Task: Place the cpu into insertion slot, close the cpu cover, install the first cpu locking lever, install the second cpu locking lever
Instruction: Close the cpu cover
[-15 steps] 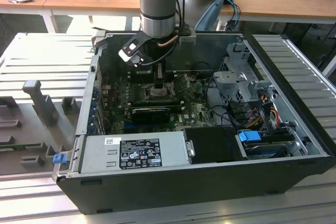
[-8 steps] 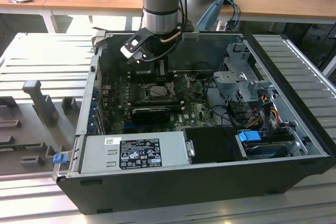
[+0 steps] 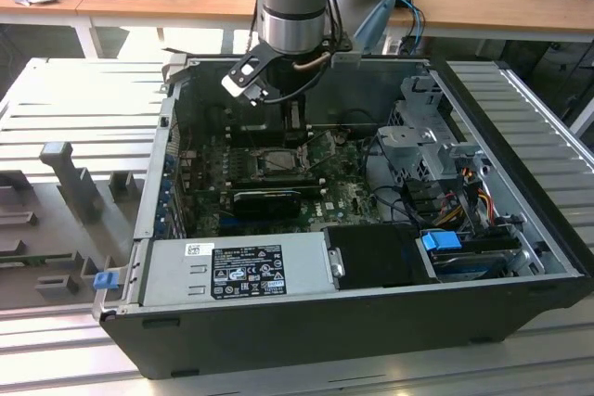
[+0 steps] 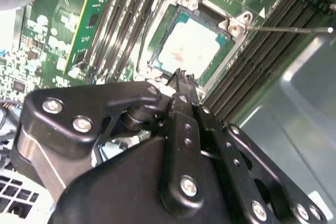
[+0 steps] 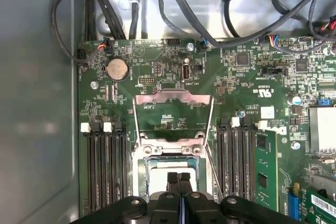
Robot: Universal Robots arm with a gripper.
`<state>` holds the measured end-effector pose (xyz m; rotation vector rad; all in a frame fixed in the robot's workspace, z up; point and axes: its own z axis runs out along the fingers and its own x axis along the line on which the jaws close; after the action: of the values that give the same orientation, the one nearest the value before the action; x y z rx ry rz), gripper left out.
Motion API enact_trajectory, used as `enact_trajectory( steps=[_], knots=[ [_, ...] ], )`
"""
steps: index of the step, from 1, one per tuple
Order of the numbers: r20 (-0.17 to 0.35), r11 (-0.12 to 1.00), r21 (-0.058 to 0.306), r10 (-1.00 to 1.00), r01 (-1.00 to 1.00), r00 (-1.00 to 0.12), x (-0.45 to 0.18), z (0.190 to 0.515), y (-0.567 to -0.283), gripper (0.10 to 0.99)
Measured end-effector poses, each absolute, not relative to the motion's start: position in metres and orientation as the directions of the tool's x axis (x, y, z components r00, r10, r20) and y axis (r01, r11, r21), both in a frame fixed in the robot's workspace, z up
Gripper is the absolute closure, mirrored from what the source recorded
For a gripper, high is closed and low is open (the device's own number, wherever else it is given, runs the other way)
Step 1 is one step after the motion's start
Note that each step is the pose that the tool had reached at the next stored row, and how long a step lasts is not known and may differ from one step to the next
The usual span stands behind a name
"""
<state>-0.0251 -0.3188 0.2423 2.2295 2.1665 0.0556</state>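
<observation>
1. The gripper [image 4: 181,73] has its fingers pressed together with nothing between them, tips just over the cpu [image 4: 190,50].
2. The cpu lies flat in the insertion slot [image 5: 145,174].
3. Risk: the shut tips could scrape or nudge the bare chip if they press down, tilting it in its seat.
4. Risk: the thin locking lever [image 4: 289,29] stands free and could snag.
5. The first wrist view shows the cpu cover [image 5: 173,97] flipped open, beside the slot; the second wrist view does not.
6. The exterior view adds the computer case [image 3: 371,303].

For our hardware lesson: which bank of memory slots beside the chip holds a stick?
The bank farther from the grey case wall; a green stick stands in it.
</observation>
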Motion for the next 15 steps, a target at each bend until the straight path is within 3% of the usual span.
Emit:
enact_trajectory(
  steps=[15],
  knots=[
    [0.003,-0.029,0.048,1.0,0.998,0.029,-0.011,0.246,-0.319,0.98]
  ],
)
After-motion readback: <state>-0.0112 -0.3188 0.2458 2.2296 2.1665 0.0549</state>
